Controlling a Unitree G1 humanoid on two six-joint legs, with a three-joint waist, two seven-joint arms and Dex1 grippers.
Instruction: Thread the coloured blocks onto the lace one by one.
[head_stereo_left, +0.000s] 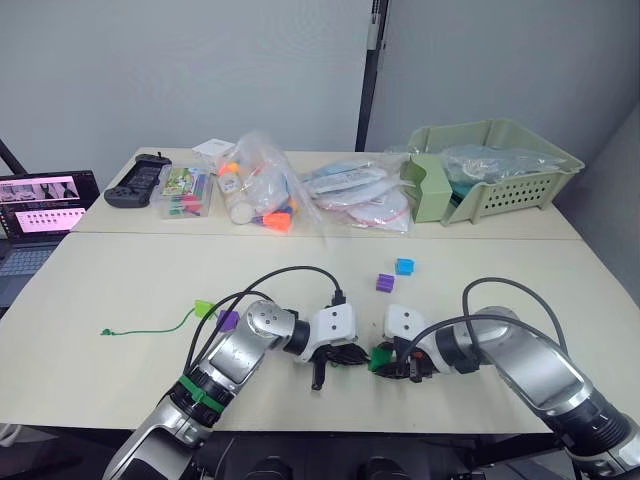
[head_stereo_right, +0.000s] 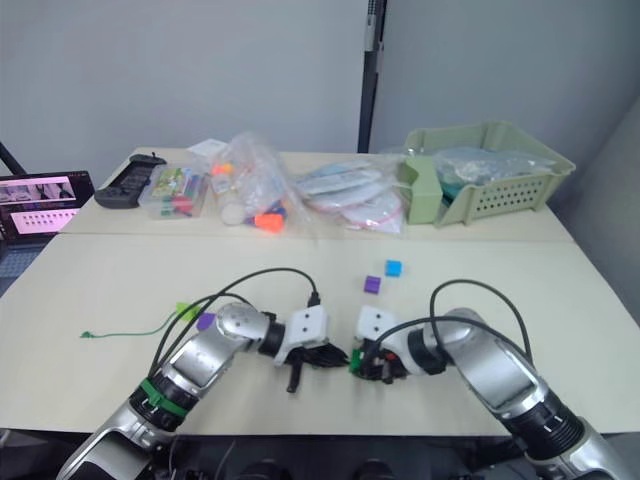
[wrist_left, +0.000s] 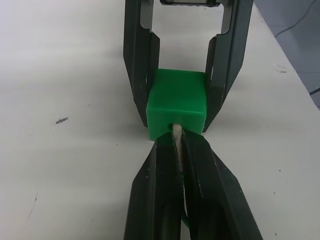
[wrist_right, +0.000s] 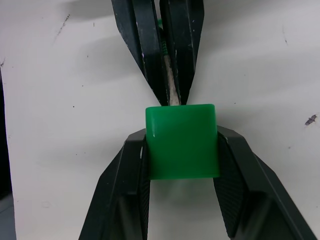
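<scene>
Left eye view takes in a pale table (head_stereo_left: 120, 280) against a grey wall, a second table butted behind it. On the far one sit a black controller (head_stereo_left: 138, 182), clear bags of toy pieces (head_stereo_left: 265, 195) and a green basket (head_stereo_left: 495, 170). Near the front edge, the right gripper (wrist_right: 182, 172) clamps a dark green block (wrist_right: 182, 141) between its fingers. The left gripper (wrist_left: 176, 145) is pinched shut on the lace (head_stereo_left: 150, 328) by its pale tip, which touches the block's hole. The lace trails off to the left past a lime block (head_stereo_left: 204, 308) and a purple block (head_stereo_left: 228, 320). Another purple block (head_stereo_left: 385, 283) and a blue block (head_stereo_left: 404, 266) lie just beyond the grippers.
</scene>
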